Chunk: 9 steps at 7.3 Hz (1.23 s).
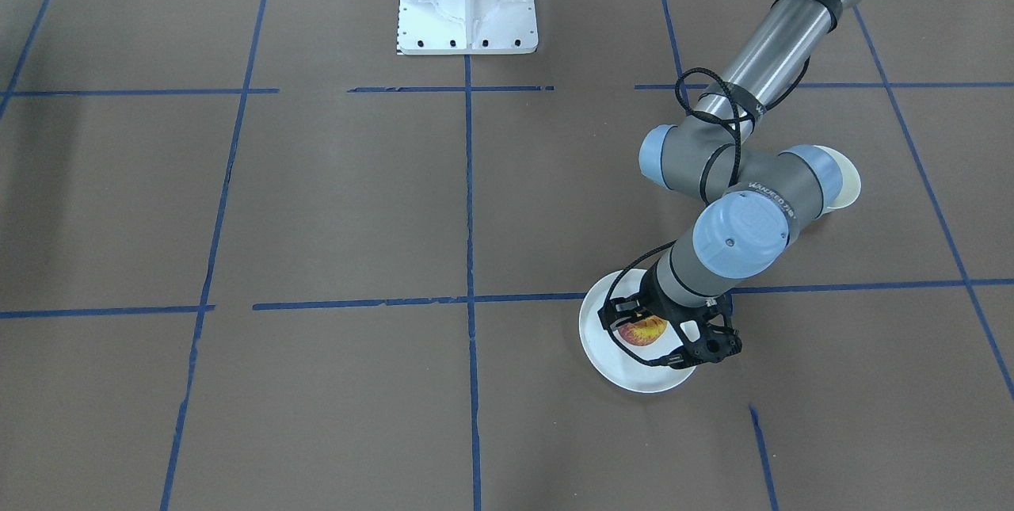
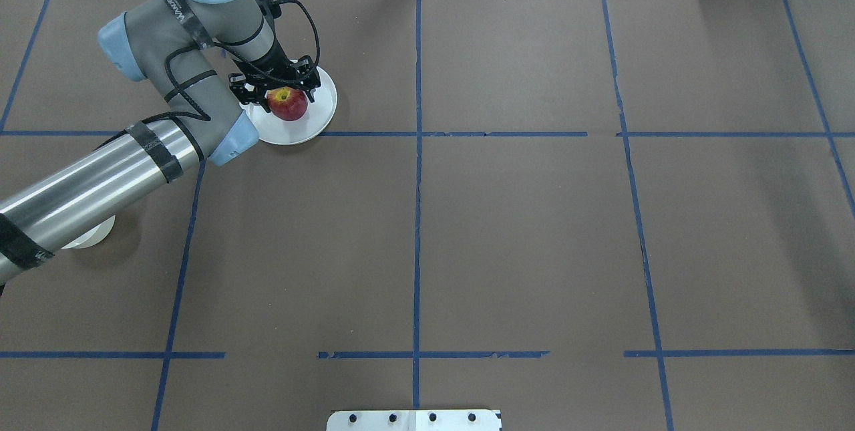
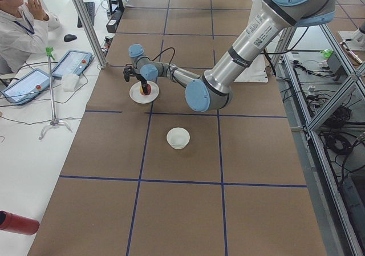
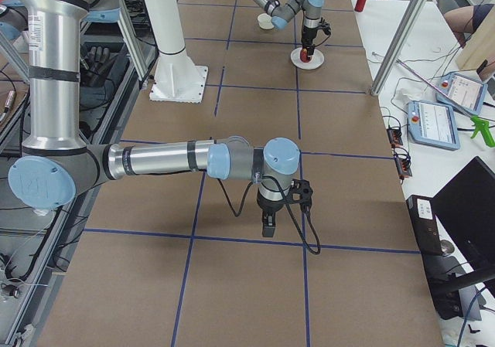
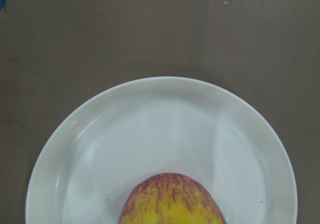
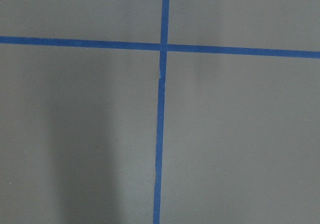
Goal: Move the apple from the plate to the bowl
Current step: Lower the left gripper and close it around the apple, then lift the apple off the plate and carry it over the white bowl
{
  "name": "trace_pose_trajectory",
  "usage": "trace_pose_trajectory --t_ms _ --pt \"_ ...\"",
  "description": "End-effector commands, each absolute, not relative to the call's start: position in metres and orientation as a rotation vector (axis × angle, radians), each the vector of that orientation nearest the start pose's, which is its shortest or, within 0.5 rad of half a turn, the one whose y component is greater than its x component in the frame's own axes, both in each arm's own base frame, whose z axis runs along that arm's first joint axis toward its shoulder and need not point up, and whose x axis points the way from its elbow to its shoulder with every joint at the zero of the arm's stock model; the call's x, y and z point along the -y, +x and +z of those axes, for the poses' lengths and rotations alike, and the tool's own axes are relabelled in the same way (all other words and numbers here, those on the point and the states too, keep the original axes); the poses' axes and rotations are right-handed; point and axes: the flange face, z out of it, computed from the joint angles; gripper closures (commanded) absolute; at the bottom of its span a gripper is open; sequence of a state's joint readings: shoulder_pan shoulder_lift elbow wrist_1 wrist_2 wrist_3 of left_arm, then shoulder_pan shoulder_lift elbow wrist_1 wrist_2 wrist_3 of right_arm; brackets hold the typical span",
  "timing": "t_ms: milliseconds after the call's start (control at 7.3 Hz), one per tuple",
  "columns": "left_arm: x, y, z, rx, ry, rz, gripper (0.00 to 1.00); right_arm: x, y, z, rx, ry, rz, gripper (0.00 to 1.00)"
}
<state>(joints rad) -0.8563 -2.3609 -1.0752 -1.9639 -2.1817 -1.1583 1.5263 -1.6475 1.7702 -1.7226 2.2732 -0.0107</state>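
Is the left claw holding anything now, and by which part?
Nothing appears held. The left claw straddles the apple at its sides with gaps showing, and the apple sits on the plate.

Bright, even light; wrist close-up slightly soft.
Light falls from above onto the matte brown counter (image 2: 534, 230), which reads flat and evenly lit; the right arm casts a soft-edged shadow near the counter's left edge, and its bare metal tube carries bright streaked highlights. In the left wrist view the white plate (image 5: 160, 92) shows pale smeared reflections, and the apple (image 5: 170, 204), cut off at the bottom, is slightly out of focus. The right wrist view has a faint darker band down its left side; its tape lines (image 6: 160, 134) are sharp.
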Motion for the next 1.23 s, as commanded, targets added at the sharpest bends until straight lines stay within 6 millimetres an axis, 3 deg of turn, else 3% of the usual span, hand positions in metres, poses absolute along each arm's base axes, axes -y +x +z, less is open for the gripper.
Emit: trace_pose_trajectory --t_ms 0,137,274,548,685,822,959,1096 --pt "0.66 0.469 0.348 -0.887 -0.07 -0.193 1.0 0.457 0.049 0.617 0.7 -0.04 -0.043 0.0" --pt "0.68 0.429 0.335 -0.908 -0.042 -0.234 1.0 0.457 0.049 0.617 0.7 -0.038 -0.043 0.0" --pt "0.678 0.387 0.332 -0.946 -0.027 -0.241 1.0 0.457 0.049 0.617 0.7 -0.04 -0.043 0.0" --pt "0.577 0.296 0.369 -0.998 0.091 -0.121 1.0 0.457 0.049 0.617 0.7 -0.039 -0.044 0.0" --pt "0.526 0.262 0.405 -0.977 0.107 -0.063 1.0 0.457 0.049 0.617 0.7 -0.039 -0.044 0.0" --pt "0.48 0.229 0.455 -0.923 0.103 -0.02 1.0 0.457 0.049 0.617 0.7 -0.04 -0.043 0.0" --pt "0.451 0.213 0.491 -0.89 0.08 -0.028 1.0 0.457 0.049 0.618 0.7 -0.041 -0.042 0.0" --pt "0.438 0.204 0.515 -0.845 0.091 -0.051 1.0 0.457 0.049 0.617 0.7 -0.04 -0.043 0.0"
